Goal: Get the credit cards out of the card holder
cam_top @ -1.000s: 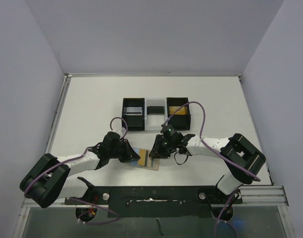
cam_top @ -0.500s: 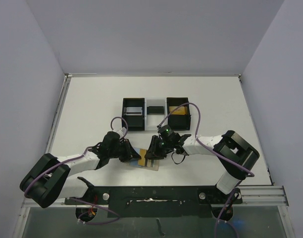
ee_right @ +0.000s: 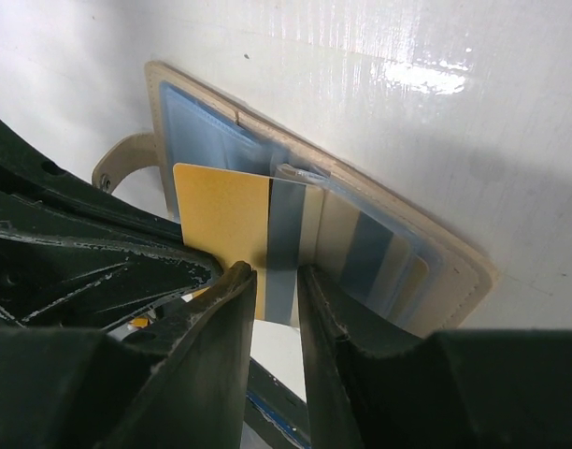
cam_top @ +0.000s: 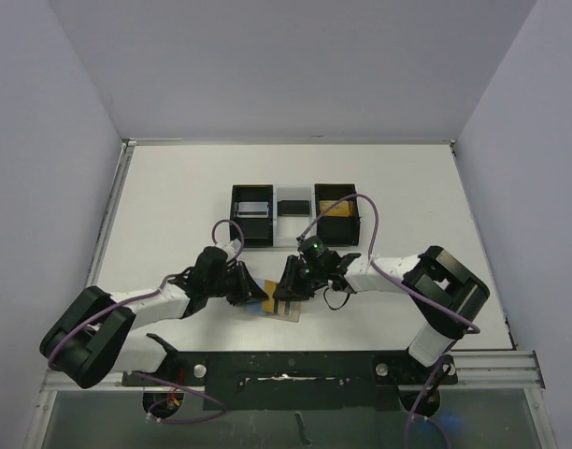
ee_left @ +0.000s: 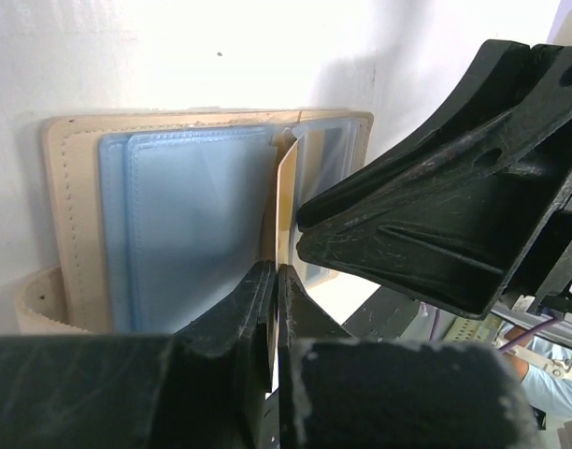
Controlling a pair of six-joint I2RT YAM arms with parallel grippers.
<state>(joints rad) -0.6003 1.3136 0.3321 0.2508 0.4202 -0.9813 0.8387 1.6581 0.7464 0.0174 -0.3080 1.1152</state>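
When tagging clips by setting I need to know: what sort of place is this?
Probably a robotics lab test cell: a white table boxed in by blank walls, left arm and right arm mounted on a rail at its near edge, and a three-compartment tray.

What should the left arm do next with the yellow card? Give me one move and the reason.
Probably draw the yellow card sideways out of the clear sleeve. The left gripper is shut on the card's edge, yet its striped end looks tucked under the sleeve's lip on the card holder. The right gripper, jaws slightly apart, seems to grip nothing.
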